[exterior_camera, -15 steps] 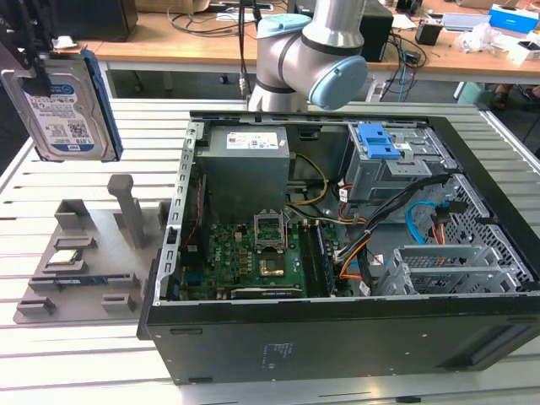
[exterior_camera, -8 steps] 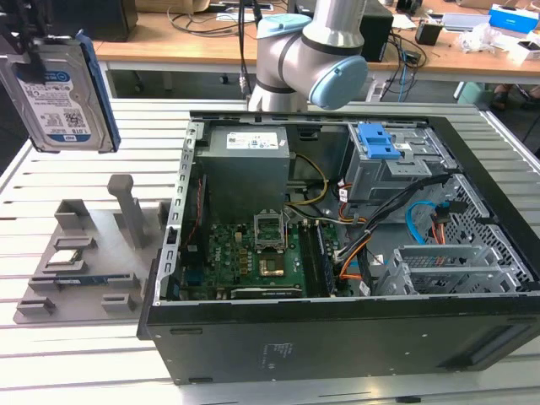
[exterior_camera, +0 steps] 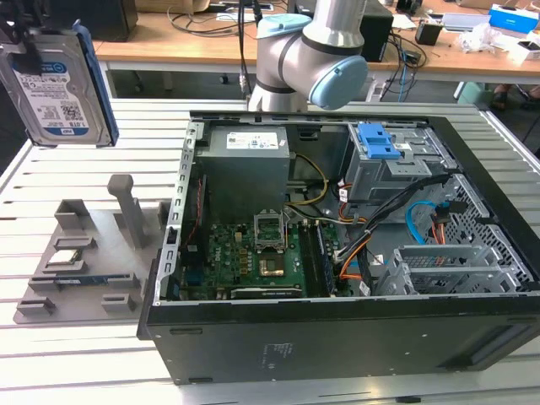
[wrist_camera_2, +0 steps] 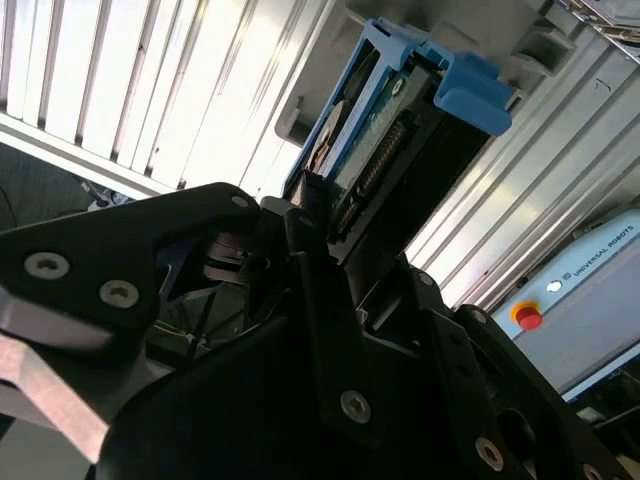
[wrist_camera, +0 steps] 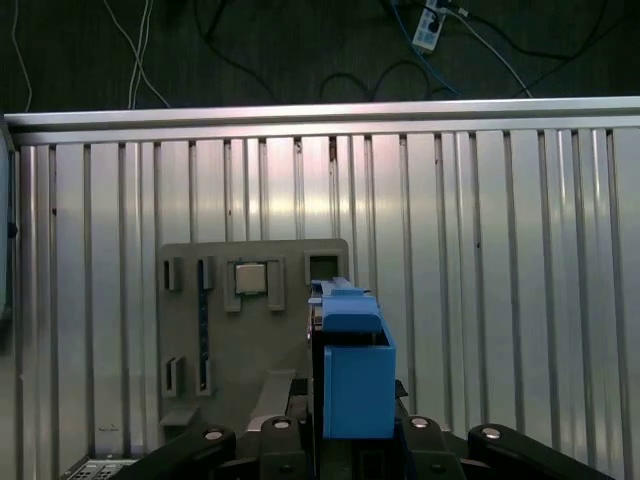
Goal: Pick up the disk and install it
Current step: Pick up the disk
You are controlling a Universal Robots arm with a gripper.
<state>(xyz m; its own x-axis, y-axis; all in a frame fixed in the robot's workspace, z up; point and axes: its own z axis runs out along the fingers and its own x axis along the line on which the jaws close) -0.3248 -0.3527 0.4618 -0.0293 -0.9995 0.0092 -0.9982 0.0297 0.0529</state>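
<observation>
One slatted metal tabletop (exterior_camera: 84, 160) carries everything. The open computer case (exterior_camera: 337, 337) lies on its side across the centre and four o'clock of the exterior view, interior facing up so parts can go in from above. The arm (exterior_camera: 312, 51) rises behind it at twelve o'clock. Inside the case, at about two o'clock, a metal drive cage (exterior_camera: 405, 169) with a blue clip (exterior_camera: 377, 143) on it looks like the likely home for a drive.

At eight o'clock, beside the case, sits a grey fixture (exterior_camera: 93, 245) with slots and posts that keep loose parts in known spots.

The disk (exterior_camera: 59, 84) hangs in the air at ten o'clock, well above the fixture and apart from the case, label toward the exterior camera and standing on edge. The first wrist view looks past its blue side rails (wrist_camera: 355, 380) down onto the fixture. The height probably serves to clear the posts and the case wall.

The gripper (wrist_camera_2: 330, 230) has its black fingers (wrist_camera_2: 310, 300) pinching the flat faces of the disk at one end, which seems to leave the rails free to slide into a bay.

A small processor chip (wrist_camera: 250, 278) rests in a fixture recess.
</observation>
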